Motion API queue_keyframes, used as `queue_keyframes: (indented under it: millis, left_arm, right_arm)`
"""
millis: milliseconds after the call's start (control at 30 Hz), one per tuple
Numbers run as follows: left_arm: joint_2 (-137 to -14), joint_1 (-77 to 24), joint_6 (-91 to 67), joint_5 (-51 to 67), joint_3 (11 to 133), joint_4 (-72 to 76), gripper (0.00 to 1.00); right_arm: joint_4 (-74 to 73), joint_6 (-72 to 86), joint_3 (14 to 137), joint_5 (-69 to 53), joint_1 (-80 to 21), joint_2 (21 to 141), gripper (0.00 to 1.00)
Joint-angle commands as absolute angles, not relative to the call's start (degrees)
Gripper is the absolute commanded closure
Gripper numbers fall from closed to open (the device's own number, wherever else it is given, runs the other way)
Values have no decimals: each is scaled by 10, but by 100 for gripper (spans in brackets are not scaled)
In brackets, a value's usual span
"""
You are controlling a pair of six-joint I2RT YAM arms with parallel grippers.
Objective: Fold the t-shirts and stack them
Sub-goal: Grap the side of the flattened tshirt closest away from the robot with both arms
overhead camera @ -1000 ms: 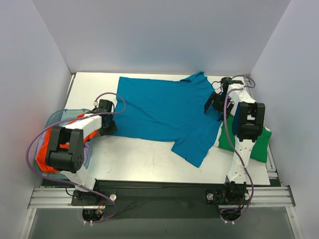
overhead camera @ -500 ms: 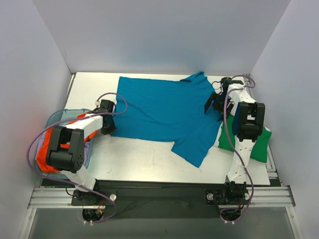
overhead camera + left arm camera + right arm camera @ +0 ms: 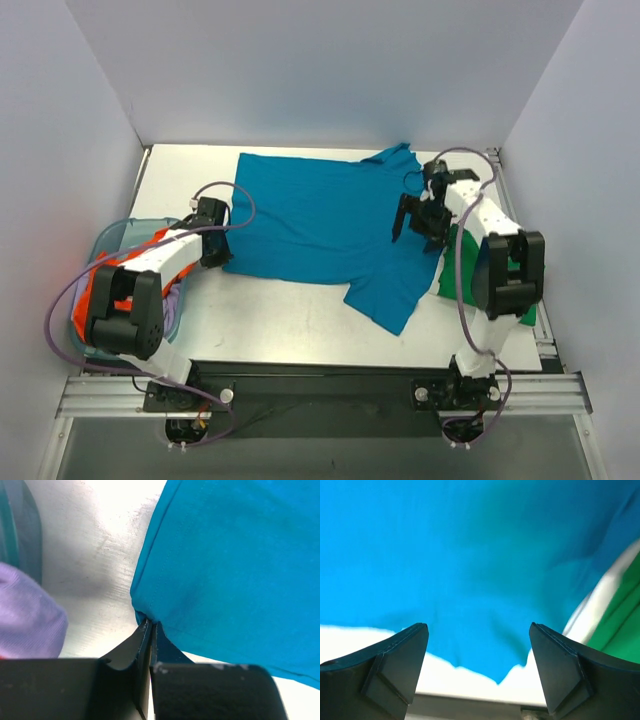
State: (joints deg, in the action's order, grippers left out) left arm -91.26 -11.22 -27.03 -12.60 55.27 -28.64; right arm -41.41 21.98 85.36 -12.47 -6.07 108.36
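Observation:
A teal-blue t-shirt (image 3: 330, 220) lies spread on the white table, one sleeve at the back right and one at the front. My left gripper (image 3: 216, 252) is shut on its near left hem corner (image 3: 145, 611), pinched between the fingers. My right gripper (image 3: 412, 218) is open and empty, hovering above the shirt's right side (image 3: 470, 570). A folded green t-shirt (image 3: 520, 285) lies at the right edge, beside the blue shirt; it also shows in the right wrist view (image 3: 620, 620).
A bin (image 3: 105, 240) at the left holds orange (image 3: 95, 300) and lavender (image 3: 27, 615) garments. White walls close the back and sides. Bare table (image 3: 280, 320) lies in front of the blue shirt.
My right gripper has moved left and forward, from the shirt's right edge to over the shirt. My left gripper has closed on the hem corner.

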Motion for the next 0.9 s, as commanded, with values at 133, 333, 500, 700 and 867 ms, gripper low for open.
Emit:
queue_keyframes:
  millis: [133,333,500,700,867]
  left_arm:
    - [-866,-113,-245,-102,567,-313,100]
    - [-839,-113,-232,-89,553,-323,100]
    - [-822,-113,-221,-82,532,-324,100]
    - [-815,-113,-214,-76,516,-318,100]
    - [-821,-112,-205,-72,519,-318,100]
  right_arm:
    - [-440,248,610,-122,-125,925,23]
    - [-432,293,495,-113,-160,839,32]
    - [-417,319,443,-120,-178,804,39]
    - [-381,331,424,-128,-202,820,46]
    - [-360,337,425,-130,-218,845,51]
